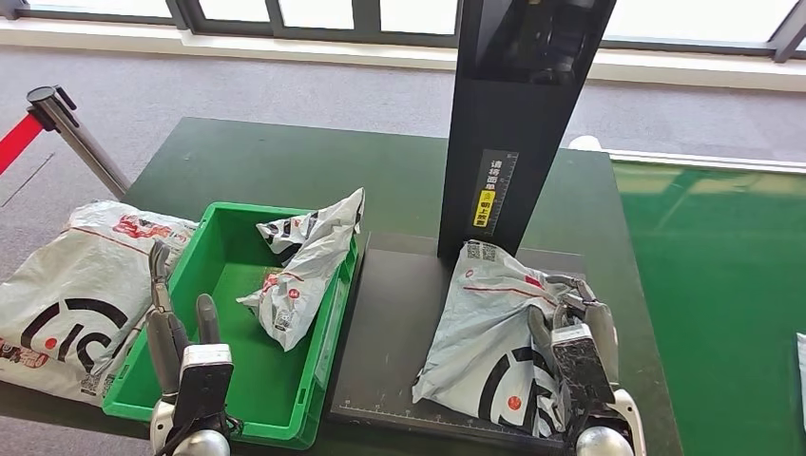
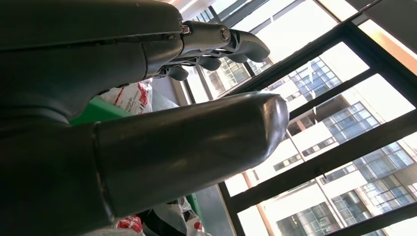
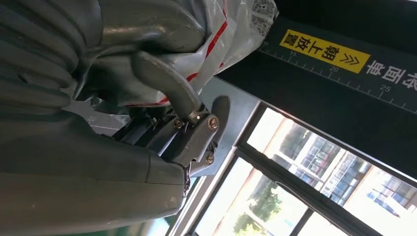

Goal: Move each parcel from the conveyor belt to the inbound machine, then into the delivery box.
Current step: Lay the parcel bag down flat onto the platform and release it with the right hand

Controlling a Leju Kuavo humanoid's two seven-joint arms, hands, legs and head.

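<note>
A grey-white parcel (image 1: pixel 480 328) with red and black print lies on the black platform (image 1: pixel 394 323) of the inbound machine, at the foot of its black column (image 1: pixel 518 114). My right hand (image 1: pixel 570 337) grips the parcel's right edge. In the right wrist view its fingers (image 3: pixel 167 88) curl into the crumpled plastic of the parcel (image 3: pixel 231 24). The green delivery box (image 1: pixel 233 375) stands left of the platform with another parcel (image 1: pixel 304 261) leaning on its right wall. My left hand (image 1: pixel 181 342) hovers over the box's near left corner, fingers (image 2: pixel 221 42) straight and apart, holding nothing.
A third large parcel (image 1: pixel 76 285) lies on the table left of the box. The green conveyor belt (image 1: pixel 722 285) runs along the right, with a white parcel edge (image 1: pixel 801 370) at the frame border. A stanchion with red tape (image 1: pixel 57 114) stands at the far left.
</note>
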